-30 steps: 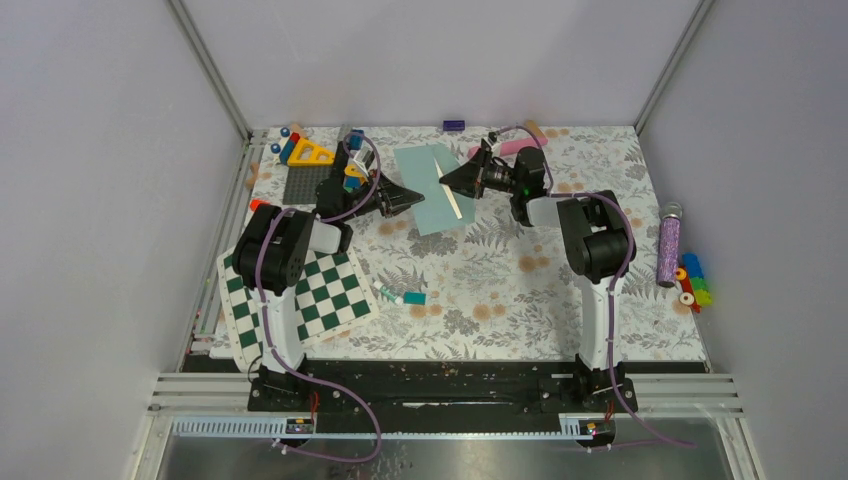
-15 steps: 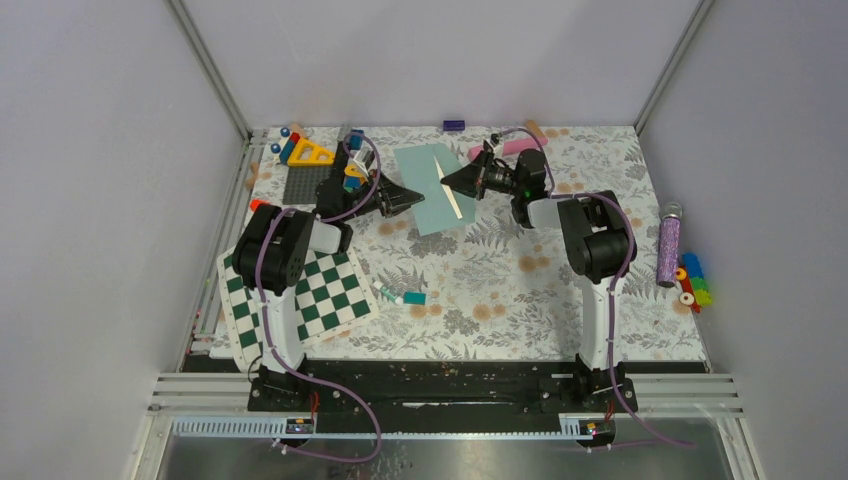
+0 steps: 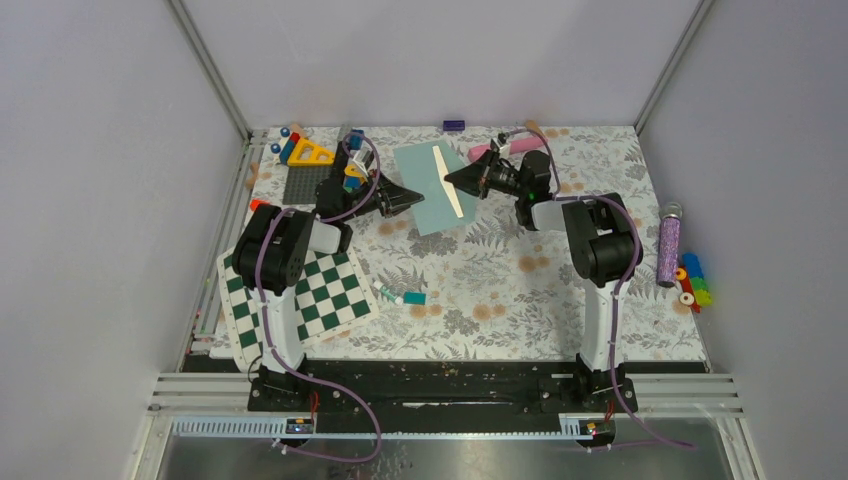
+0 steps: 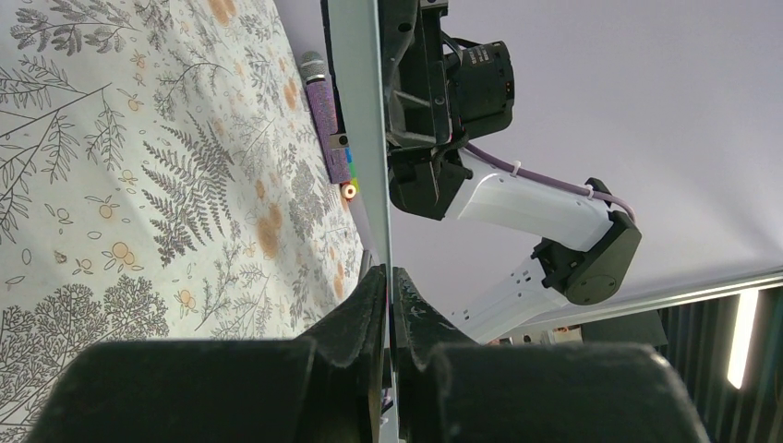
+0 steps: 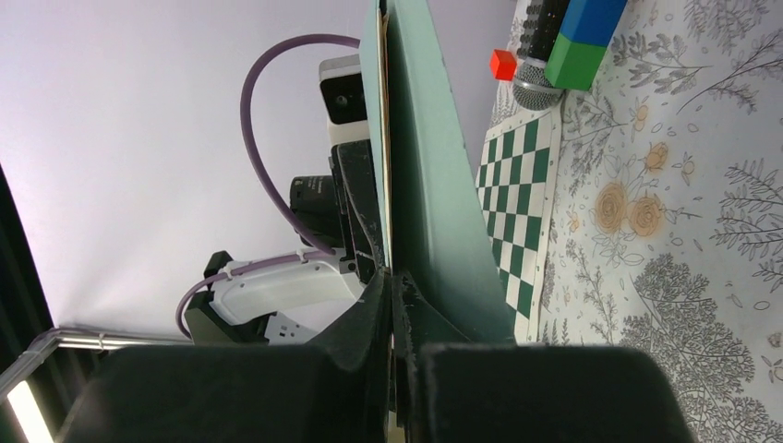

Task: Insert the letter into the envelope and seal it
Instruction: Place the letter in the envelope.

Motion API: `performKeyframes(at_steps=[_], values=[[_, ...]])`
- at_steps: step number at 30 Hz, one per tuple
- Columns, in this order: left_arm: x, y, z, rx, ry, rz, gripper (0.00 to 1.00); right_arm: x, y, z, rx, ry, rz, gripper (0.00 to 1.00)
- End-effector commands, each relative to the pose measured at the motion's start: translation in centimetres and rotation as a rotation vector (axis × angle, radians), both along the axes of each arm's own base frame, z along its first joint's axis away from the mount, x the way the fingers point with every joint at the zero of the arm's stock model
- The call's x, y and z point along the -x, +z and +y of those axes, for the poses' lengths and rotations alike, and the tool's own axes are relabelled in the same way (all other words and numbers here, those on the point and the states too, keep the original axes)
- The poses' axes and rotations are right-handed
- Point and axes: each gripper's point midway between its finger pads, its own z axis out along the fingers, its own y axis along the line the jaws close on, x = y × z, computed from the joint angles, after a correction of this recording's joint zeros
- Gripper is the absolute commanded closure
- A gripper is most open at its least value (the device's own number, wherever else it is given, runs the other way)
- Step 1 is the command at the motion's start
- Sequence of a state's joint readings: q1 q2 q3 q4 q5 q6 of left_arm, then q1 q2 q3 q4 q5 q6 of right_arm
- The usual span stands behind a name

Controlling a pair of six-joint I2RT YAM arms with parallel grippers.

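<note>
**Right claw clamps shut and more of the letter's cream edge shows**

Since a second ago the right gripper (image 3: 452, 181) has pinched fully shut and its arm has edged slightly rightward. The cream strip of the letter (image 3: 458, 203) now reaches further toward the back wall. The left arm has not moved.

The envelope (image 3: 420, 172) sits at the far middle of the table, caught from both sides. The left gripper (image 3: 418, 198) is narrowed onto the envelope's left edge. In the right wrist view, the right gripper's closed fingers hold the letter's thin cream edge between two teal sheets of the envelope.

A pink object (image 3: 503, 148) lies just behind the right gripper. A cluster of toys crowds the left wrist, among them a yellow triangle (image 3: 312, 153) and a grey baseplate (image 3: 303, 183). Nearer the arm bases lie a green-white checkerboard (image 3: 310, 297) and a small teal block (image 3: 414, 298). A purple glitter tube (image 3: 668, 246) and a stack of coloured blocks (image 3: 693, 283) sit off the right edge.

There are two arms, and one each of the envelope, letter, checkerboard, baseplate and tube.

The table wears a cloth (image 3: 560, 310) printed with ferns and orange blooms. Plain pale lilac walls on an aluminium frame close it in.
</note>
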State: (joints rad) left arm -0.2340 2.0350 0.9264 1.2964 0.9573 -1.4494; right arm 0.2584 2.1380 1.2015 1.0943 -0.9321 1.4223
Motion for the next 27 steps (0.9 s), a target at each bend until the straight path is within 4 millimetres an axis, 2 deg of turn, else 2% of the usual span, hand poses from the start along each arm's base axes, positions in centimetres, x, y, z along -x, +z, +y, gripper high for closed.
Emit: performKeyframes(at_steps=[1, 10, 27], values=[[0.6, 2.4, 0.0, 0.026, -0.001, -0.099, 0.95, -0.3, 3.5, -0.9, -0.021, -0.046, -0.121, 1.00], [0.6, 2.3, -0.1, 0.026, -0.007, -0.099, 0.95, 0.3, 3.2, 0.3, -0.023, -0.024, -0.110, 1.00], [0.7, 2.3, -0.2, 0.025, -0.011, -0.099, 0.95, 0.8, 3.2, 1.3, -0.012, 0.000, -0.109, 1.00]])
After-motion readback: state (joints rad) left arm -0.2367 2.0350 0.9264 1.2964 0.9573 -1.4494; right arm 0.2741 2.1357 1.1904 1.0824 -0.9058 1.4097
